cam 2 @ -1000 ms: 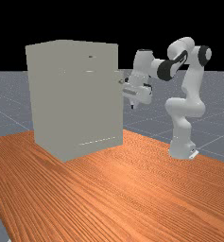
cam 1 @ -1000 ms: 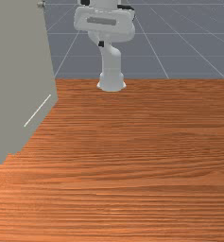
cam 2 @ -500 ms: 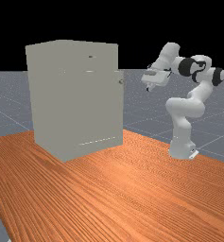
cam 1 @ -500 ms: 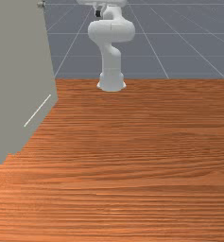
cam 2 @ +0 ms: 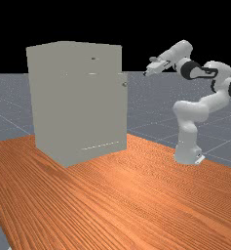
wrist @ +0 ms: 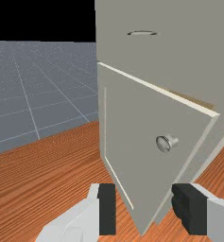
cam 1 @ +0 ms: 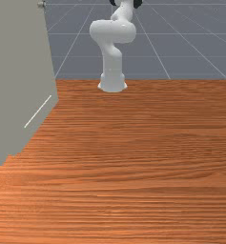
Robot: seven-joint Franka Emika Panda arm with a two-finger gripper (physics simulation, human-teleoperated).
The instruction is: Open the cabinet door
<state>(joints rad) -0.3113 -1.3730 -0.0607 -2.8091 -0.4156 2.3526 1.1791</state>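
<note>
Fingers (wrist: 107, 209), two: parted wide, nothing between them.

Gripper (wrist: 144, 208), one: raised, well apart from the door, facing its outer side.

Knob (wrist: 164, 142), one: round, metallic-looking, near the door's free edge. Presumably hard and smooth, liable to slip from a shallow pinch; best taken deep, at the neck.

Door (wrist: 132, 134), one: on the cabinet's front, below a handle (wrist: 142, 33); ajar, a gap along its top. Judged stiff, fairly light, not fragile, bound to its hinge's arc. Second hold: the free edge, pushed from behind.

Cabinet (cam 2: 73, 102), one: grey, upright on the table (cam 2: 136, 195), toward the far view's left. Opening judged partly done; a wider swing is wanted.
</note>
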